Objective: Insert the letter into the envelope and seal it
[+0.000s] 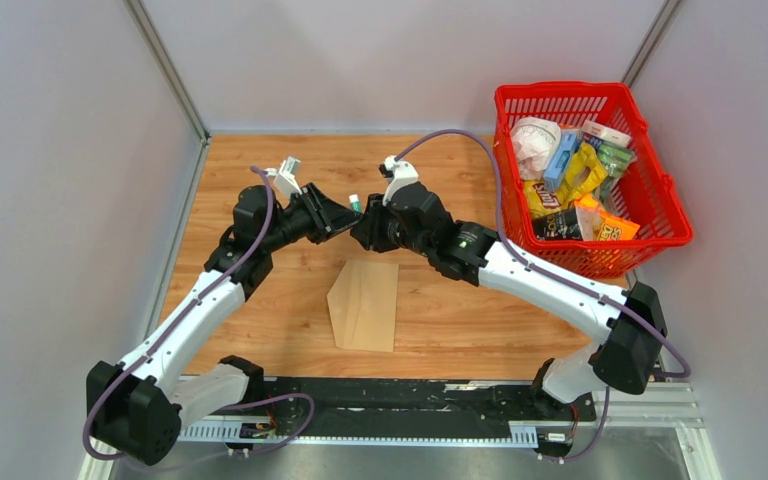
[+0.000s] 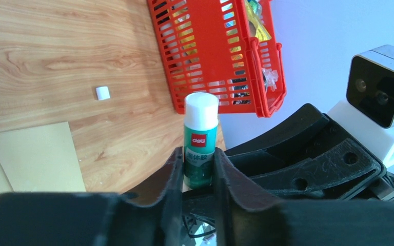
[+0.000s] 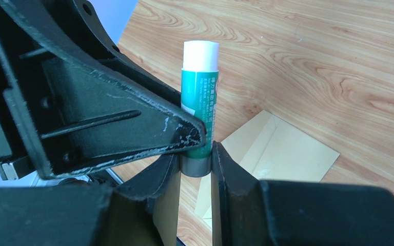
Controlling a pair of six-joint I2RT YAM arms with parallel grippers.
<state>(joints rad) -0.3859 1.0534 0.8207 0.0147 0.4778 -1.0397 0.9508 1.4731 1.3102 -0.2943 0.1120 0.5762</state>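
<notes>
Both arms meet above the bench (image 1: 460, 320). The right pincer (image 3: 195, 154) is clenched on the grey base of an upright green glue stick (image 2: 201, 133) with a white cap. The left pincer (image 2: 197, 152) flanks the same stick closely; whether it clamps cannot be told. The envelope (image 1: 365, 305) lies flat on the bench, below and nearer the arm bases. A red basket (image 1: 660, 200) stands at the far right.
</notes>
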